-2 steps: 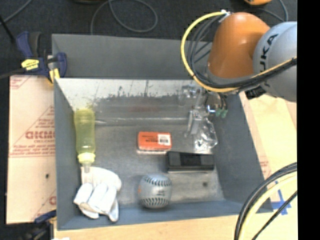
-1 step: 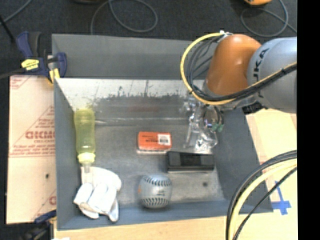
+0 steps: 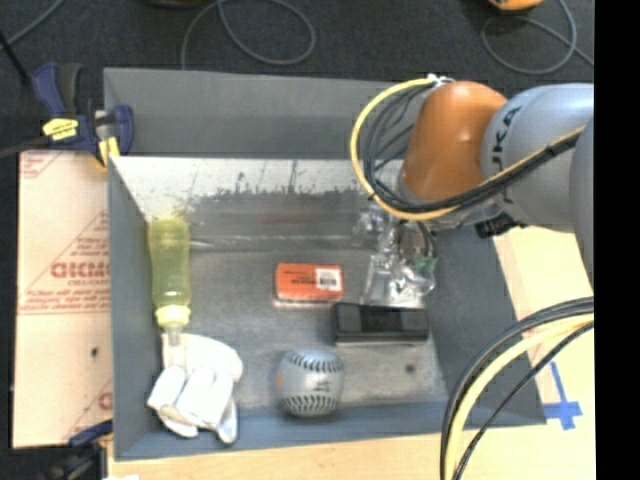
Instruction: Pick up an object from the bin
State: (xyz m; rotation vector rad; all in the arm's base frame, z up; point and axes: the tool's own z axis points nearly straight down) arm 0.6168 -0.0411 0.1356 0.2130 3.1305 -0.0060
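- Orange-capped arm [image 3: 455,138] reaches into the bin [image 3: 250,183] from 2 o'clock.
- Jaws hang just at 12 o'clock of a black block [image 3: 380,322]; whether they are spread or pressed together, I cannot tell.
- Block lies at 4 o'clock of an orange box [image 3: 308,282].
- Ball [image 3: 310,381] at 6, white cloth [image 3: 195,386] at 7, yellow bottle [image 3: 170,268] at 9.

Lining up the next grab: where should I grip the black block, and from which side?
Probably its middle, across the narrow width, from straight above: the black block lies flat, long axis left-right, with a gap to the baseball.
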